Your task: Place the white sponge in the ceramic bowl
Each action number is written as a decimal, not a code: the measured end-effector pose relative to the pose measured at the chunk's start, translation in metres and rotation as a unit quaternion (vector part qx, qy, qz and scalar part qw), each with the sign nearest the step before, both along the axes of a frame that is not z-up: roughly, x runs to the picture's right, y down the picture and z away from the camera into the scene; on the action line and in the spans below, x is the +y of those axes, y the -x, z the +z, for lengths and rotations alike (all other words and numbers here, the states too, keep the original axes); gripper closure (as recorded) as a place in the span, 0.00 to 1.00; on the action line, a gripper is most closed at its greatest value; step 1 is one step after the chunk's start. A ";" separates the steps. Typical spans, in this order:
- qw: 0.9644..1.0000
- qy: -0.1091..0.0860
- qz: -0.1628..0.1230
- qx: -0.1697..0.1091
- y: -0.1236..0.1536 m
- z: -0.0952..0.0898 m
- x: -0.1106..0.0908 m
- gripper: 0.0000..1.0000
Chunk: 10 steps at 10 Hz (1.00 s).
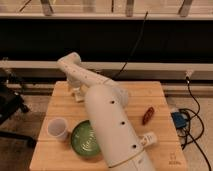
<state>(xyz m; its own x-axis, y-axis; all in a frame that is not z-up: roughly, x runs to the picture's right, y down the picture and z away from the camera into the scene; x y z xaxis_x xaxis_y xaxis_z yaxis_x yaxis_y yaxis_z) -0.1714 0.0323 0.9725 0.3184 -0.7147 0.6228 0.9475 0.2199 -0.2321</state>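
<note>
The ceramic bowl (84, 141) is green with pale swirl marks and sits at the front left of the wooden table, partly behind my arm. My arm rises from the bottom centre, bends at the far left and points down. My gripper (77, 94) is low over the far left part of the table, well behind the bowl. The white sponge lies on the table at the gripper's tip.
A whitish cup (57, 128) stands left of the bowl. A brown-red object (148, 115) lies at the right. A white plastic bottle (149, 139) lies at the front right. Cables (192, 127) lie to the right of the table. A dark wall and rail run behind.
</note>
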 end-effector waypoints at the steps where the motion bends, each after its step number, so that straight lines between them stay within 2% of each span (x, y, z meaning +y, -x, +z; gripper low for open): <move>1: 1.000 0.003 -0.007 -0.005 0.000 0.003 -0.001 0.20; 7: 0.999 0.018 -0.015 -0.026 -0.006 0.015 -0.005 0.20; 10: 0.998 0.026 -0.031 -0.039 -0.006 0.019 -0.002 0.21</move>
<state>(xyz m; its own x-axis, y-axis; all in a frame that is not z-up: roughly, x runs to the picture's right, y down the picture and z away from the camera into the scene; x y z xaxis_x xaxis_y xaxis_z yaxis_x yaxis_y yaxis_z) -0.1652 0.0303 0.9914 0.2233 -0.6970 0.6814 0.9746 0.1493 -0.1666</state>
